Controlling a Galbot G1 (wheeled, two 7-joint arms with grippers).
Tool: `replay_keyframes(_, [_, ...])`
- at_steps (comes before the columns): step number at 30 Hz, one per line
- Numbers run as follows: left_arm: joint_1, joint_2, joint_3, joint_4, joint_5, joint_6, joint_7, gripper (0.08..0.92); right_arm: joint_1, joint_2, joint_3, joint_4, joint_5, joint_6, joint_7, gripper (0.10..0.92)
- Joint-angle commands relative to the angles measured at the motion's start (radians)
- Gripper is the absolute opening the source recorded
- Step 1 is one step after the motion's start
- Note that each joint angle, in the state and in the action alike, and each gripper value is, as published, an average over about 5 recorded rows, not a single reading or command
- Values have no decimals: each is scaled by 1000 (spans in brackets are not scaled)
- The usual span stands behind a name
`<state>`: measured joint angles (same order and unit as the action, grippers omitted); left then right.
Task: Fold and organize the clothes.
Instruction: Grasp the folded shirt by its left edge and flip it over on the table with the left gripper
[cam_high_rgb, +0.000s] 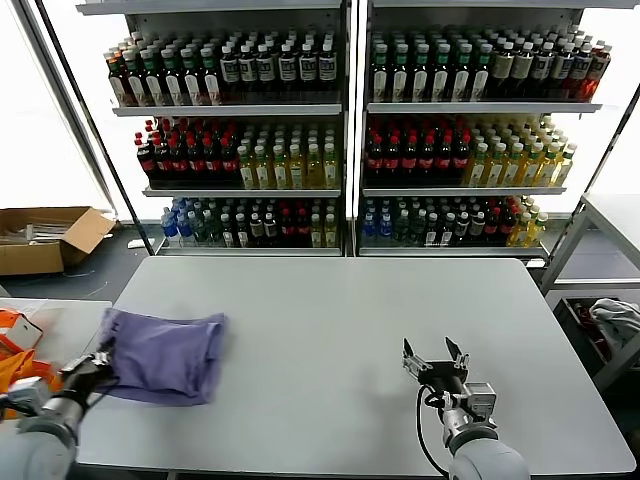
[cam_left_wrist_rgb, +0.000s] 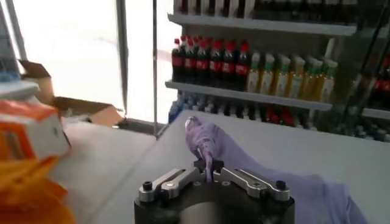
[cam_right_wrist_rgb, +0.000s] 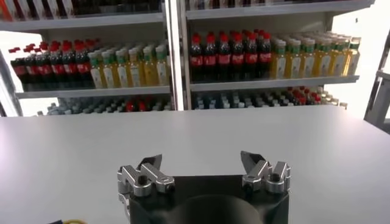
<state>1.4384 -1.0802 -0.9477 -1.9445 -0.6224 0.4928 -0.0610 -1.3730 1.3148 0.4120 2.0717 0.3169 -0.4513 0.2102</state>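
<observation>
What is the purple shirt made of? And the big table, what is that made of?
The purple shirt looks like thin, soft cloth, probably cotton knit: it lies folded and limp, and puckers into a peak where the shut left gripper pinches it. The table looks like a hard, smooth board with a matte pale grey coating, perhaps laminate; its core cannot be told.

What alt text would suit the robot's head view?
The left gripper pinches the near-left edge of a folded purple T-shirt on a grey table. The right gripper hovers open and empty; drink shelves stand behind.
</observation>
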Motion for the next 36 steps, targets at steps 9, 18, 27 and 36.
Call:
replay_keyframes(9, [46,174,31,-171,177,7,35,109,32,9,1,-40,12,3,-1,823])
replay_keyframes(18, [-9,-71,489,-89,309,-6,38,109,-9,10,17,-24,-2,6,0,823])
replay_keyframes(27, [-47,-16,470,-152,165,47,-4,109,-23,29,-1,-37,-30,15,-1,823])
replay_keyframes(36, [-41,-82,497,-220,113,46,-32,109,0,53,-27,-51,-57,5,4,823])
